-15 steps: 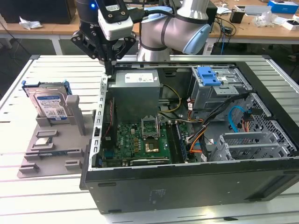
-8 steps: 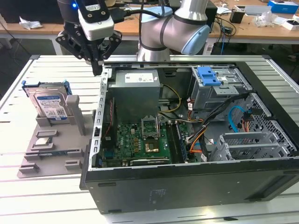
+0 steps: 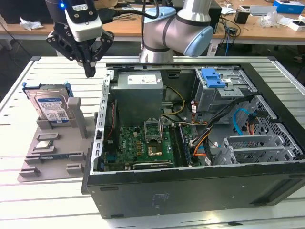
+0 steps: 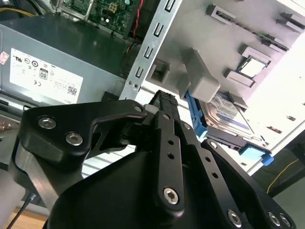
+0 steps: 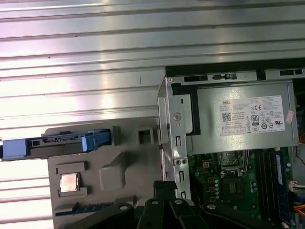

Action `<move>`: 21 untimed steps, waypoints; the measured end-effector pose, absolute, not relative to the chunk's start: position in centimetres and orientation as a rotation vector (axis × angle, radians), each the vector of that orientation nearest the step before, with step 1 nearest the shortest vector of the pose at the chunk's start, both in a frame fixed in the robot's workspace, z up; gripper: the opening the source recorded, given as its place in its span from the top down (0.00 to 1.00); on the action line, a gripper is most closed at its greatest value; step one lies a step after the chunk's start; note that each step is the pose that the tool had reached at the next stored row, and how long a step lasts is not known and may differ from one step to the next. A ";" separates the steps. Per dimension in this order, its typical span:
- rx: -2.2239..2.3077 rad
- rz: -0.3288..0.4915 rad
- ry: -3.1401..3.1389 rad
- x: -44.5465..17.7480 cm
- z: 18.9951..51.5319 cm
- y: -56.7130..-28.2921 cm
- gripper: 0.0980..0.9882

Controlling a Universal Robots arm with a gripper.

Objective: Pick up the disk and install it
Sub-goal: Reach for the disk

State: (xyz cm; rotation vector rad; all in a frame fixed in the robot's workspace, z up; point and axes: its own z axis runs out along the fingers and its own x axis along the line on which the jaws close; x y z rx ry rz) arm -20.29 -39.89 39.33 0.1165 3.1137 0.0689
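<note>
In the exterior view the gripper (image 3: 89,70) hangs above the slatted table (image 3: 19,102), pointing down. Its two black fingers are drawn together to a single tip with nothing between them, so it is clenched on air. It sits over the gap between the grey holder (image 3: 57,150) and the open computer case (image 3: 190,191).

The disk (image 3: 51,106) is at about 8 o'clock from the gripper and apart from it, leaning back in a slot at the holder's far end. Its lower edge is sunk out of sight in the slot, and a grey post (image 3: 76,114) covers its 3 o'clock side. A small square chip (image 3: 45,145) rests in a pocket at 6 o'clock from the disk.

In the first wrist view the disk (image 5: 57,143) shows edge-on, so its label cannot be seen, and one blue end is cut off by the border. In the second wrist view the gripper (image 4: 165,98) and its dark body block much of the scene. There the disk (image 4: 228,112) peeks out beside the post, partly washed out by glare.

Inside the case, taken from the gripper in the exterior view:
- The power-supply box (image 3: 138,88) is at 4 o'clock.
- The motherboard (image 3: 143,143) is at 5 o'clock.
- The drive cage (image 3: 228,95), with a blue bracket (image 3: 212,77) on top, is at 3 o'clock.

Cables (image 3: 214,129) cross below the cage and hide what sits behind them. The arm (image 3: 176,33) is cut off at the top.
</note>
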 end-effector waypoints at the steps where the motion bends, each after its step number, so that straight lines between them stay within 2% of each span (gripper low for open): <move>1: 0.117 0.069 3.114 -20.5 39.3 -39.9 0.99; 21: 0.117 0.069 3.114 -23.8 39.3 -39.9 0.99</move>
